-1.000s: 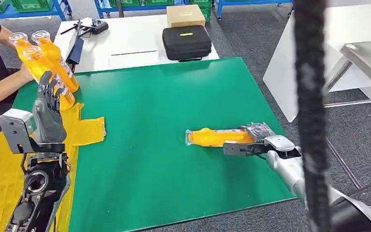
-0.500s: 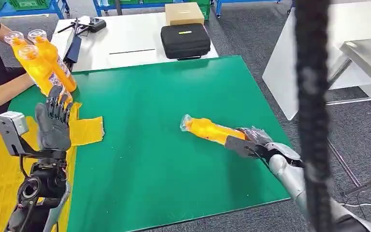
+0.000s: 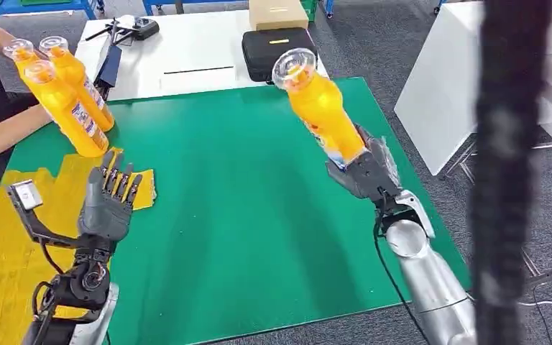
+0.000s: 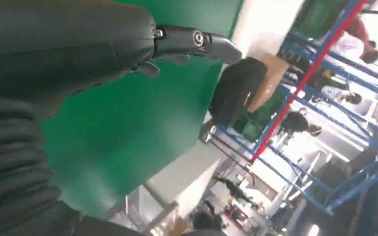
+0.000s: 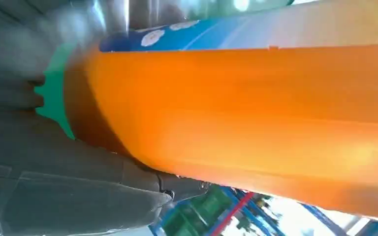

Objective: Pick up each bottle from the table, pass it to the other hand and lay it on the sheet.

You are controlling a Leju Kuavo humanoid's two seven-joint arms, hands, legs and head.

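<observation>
My right hand (image 3: 365,171) grips an orange bottle (image 3: 318,106) by one end and holds it tilted high over the right half of the green mat (image 3: 237,201). The right wrist view has the same orange bottle (image 5: 256,108) lying across my right hand (image 5: 64,167). My left hand (image 3: 108,205) is raised over the mat's left edge, fingers spread, holding nothing; a finger (image 4: 197,42) of it reaches over the mat in the left wrist view. The yellow sheet (image 3: 14,237) lies at the left. Three orange bottles stand at its back end, beside a person at far left.
Behind the mat stands a white table (image 3: 187,50) with a black case (image 3: 277,50), a cardboard box (image 3: 277,11) and a controller (image 3: 133,29). A dark blurred post (image 3: 507,172) crosses the right of the head view. White furniture (image 3: 445,93) stands right of the mat.
My right hand has lifted the orange bottle off the mat and swung it up to a steep tilt. My left hand has come lower and nearer. The camera has shifted slightly.
</observation>
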